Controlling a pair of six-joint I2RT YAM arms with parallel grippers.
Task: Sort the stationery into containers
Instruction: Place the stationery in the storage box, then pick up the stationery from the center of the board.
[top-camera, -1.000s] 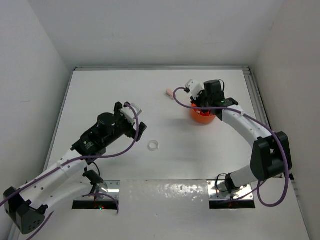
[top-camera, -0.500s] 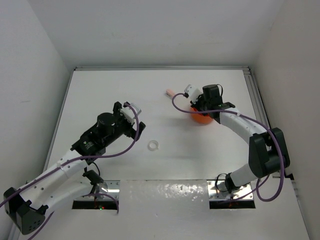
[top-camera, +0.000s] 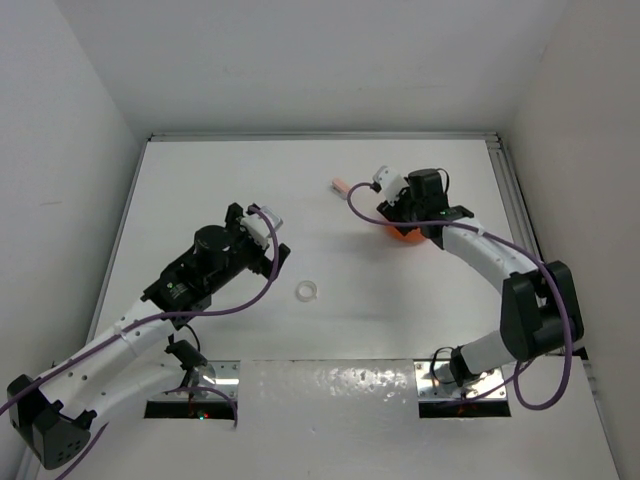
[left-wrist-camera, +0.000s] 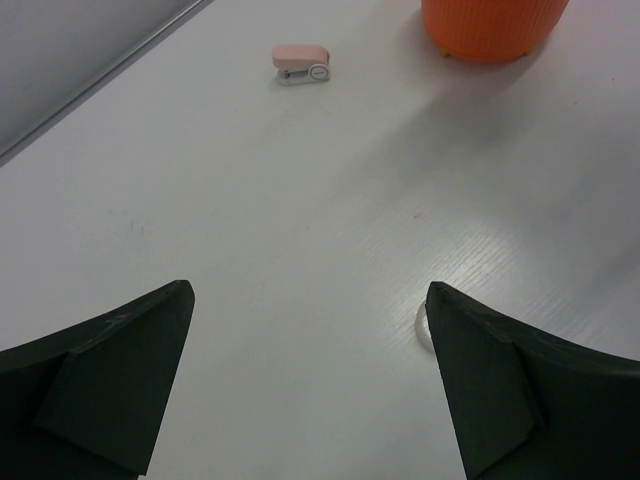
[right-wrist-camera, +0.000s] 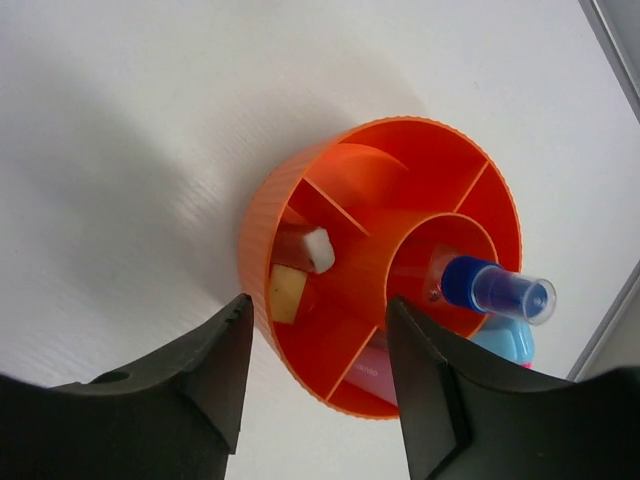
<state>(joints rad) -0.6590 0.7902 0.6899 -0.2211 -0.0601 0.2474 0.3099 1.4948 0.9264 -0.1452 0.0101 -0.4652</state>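
White surface (top-camera: 220, 180): flat, walled on three sides, and carries all the items below.

Left arm (top-camera: 150, 310) and right arm (top-camera: 490, 255): black and white, with purple cables. The left reaches toward the middle of the surface, the right toward its far right part.

Round bright orange plastic tub (right-wrist-camera: 255, 235): ribbed wall, with inner dividers around a central well. It stands upright on the far right part of the surface, under the right wrist.

Left tool (left-wrist-camera: 308, 300): jaws spread wide and empty, poised over bare surface.

Right tool (right-wrist-camera: 318, 310): jaws apart and holding nothing, above the tub. The tub's near wall shows between the fingers.

Blue-capped clear small bottle (right-wrist-camera: 495, 290): in the central well, leaning.

Light blue piece (right-wrist-camera: 505, 345) and pink piece (right-wrist-camera: 375, 375): in outer compartments, partly hidden.

Beige eraser block (right-wrist-camera: 285, 293) and white block (right-wrist-camera: 318, 248): in outer compartments by the near wall.

Pale pink and white oblong item (left-wrist-camera: 302, 63): lies on the surface, near the tub but apart from it.

Clear tape ring (top-camera: 306, 291): lies flat mid-surface, just beside the left tool.
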